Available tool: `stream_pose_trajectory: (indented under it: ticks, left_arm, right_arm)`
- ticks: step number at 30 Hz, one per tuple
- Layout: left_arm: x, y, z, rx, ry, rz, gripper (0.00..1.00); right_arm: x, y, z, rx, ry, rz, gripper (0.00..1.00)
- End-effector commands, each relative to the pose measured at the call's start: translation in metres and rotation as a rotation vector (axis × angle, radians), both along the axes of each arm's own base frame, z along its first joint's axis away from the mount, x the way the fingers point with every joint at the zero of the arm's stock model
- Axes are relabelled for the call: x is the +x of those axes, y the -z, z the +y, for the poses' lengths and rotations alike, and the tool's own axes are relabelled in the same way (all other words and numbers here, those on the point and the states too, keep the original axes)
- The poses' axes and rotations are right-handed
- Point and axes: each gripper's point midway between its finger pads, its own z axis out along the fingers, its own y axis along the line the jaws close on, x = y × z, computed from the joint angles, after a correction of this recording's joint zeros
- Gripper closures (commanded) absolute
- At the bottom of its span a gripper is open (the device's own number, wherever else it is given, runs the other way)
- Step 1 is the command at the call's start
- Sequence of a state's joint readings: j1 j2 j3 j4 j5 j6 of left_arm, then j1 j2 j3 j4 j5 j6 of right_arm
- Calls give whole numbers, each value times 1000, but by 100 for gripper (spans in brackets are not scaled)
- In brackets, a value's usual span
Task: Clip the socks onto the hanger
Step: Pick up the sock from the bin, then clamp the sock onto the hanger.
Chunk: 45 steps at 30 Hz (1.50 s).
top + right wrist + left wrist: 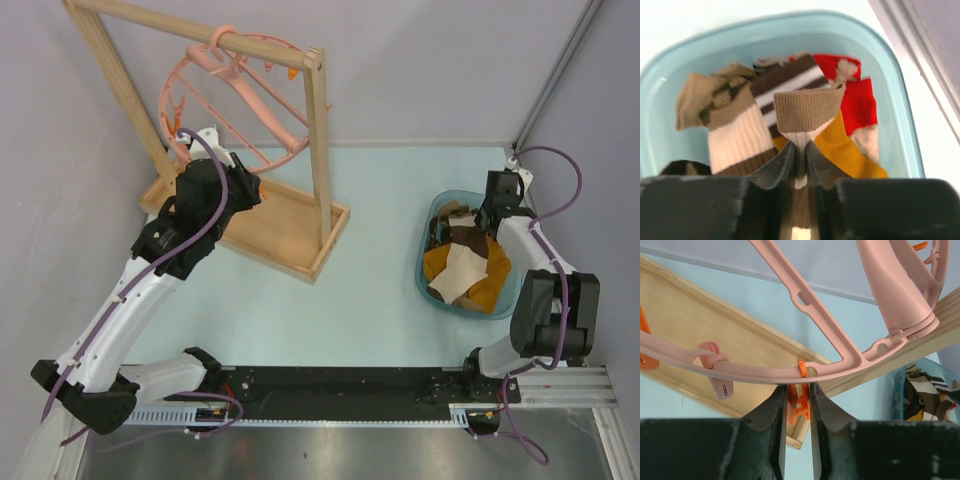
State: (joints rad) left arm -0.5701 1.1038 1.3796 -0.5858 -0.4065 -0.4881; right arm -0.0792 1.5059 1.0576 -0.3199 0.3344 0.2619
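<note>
Sock [804,111] with tan cuff is pinched in right gripper [801,148], just above one tub [790,18]. Left gripper [798,392] squeezes one orange clip [792,412] under one hanger [765,373].

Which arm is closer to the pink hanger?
Left. The left end effector grips an orange clip on the hanger; the right end effector is far away in the bin, pinching a tan sock.

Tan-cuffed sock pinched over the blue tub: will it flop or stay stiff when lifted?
Probably floppy: the tan-cuffed sock already folds and sags where it is pinched. Likely light, being thin knit. It might snag the striped sock beside it, since they lie bunched together.
</note>
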Motion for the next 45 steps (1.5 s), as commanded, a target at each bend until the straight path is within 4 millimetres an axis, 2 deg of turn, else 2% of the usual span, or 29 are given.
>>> stream_pose_trajectory:
  ticks: [1, 3, 5, 6, 8, 9, 10, 11, 12, 13, 14, 15, 17, 18, 19, 20, 21, 23, 24, 27, 34, 39, 45]
  left_arm:
    - [-4, -6, -3, -15, 24, -21, 85]
    - [-4, -4, -4, -15, 28, -15, 85]
    - [-3, -5, -6, -21, 35, -21, 86]
    - [-3, -5, -7, -24, 39, -20, 85]
    - [-3, -8, -8, -28, 48, -33, 86]
    - [-4, -9, -9, -30, 55, -35, 85]
    - [-4, -9, -10, -32, 59, -37, 86]
    - [-3, -10, -11, -31, 63, -41, 87]
    - [-4, -11, -12, -36, 70, -43, 87]
    - [-3, -10, -13, -35, 75, -41, 87]
    - [-3, -12, -14, -38, 78, -47, 87]
    - [-4, -12, -15, -43, 87, -49, 87]
    - [-4, -13, -16, -46, 95, -52, 88]
    - [-5, -14, -16, -48, 96, -55, 88]
    - [-5, -13, -17, -50, 97, -55, 88]
    - [-5, -13, -17, -50, 99, -53, 88]
    - [-6, -13, -17, -52, 101, -54, 89]
    - [-6, -15, -19, -55, 112, -58, 89]
    - [-6, -15, -20, -56, 115, -59, 89]
    - [-7, -16, -22, -68, 125, -59, 89]
    - [-10, -17, -27, -95, 154, -66, 89]
    - [-14, -19, -32, -112, 189, -74, 89]
    - [-15, -18, -38, -124, 215, -75, 89]
  right_arm:
    - [-7, -12, 0, 2, 3, -42, 87]
    - [-8, -30, 7, -7, -36, -89, 92]
    - [-9, -45, 24, -12, -110, -128, 95]
    - [-11, -63, 35, -12, -166, -176, 97]
    - [-12, -80, 68, -3, -287, -225, 100]
    - [-15, -100, 84, -4, -353, -282, 100]
    - [-17, -108, 98, -7, -405, -305, 100]
    - [-21, -117, 135, -2, -520, -334, 100]
    - [-24, -133, 152, -5, -571, -389, 100]
    - [-28, -140, 173, -11, -640, -414, 100]
    - [-39, -145, 210, 10, -754, -440, 100]
    - [-43, -157, 232, 14, -814, -491, 100]
    - [-52, -167, 265, 8, -901, -540, 100]
    - [-67, -178, 299, 23, -988, -595, 100]
    - [-70, -174, 313, -3, -1031, -596, 100]
    - [-75, -180, 330, -7, -1058, -633, 100]
    - [-87, -190, 354, 11, -1116, -689, 100]
    - [-95, -197, 384, 23, -1189, -753, 100]
    - [-106, -201, 400, 45, -1232, -780, 100]
    - [-118, -208, 433, 96, -1294, -858, 100]
    - [-120, -210, 470, 177, -1312, -948, 100]
    - [-120, -210, 490, 234, -1341, -964, 100]
    - [-120, -219, 500, 263, -1354, -987, 100]
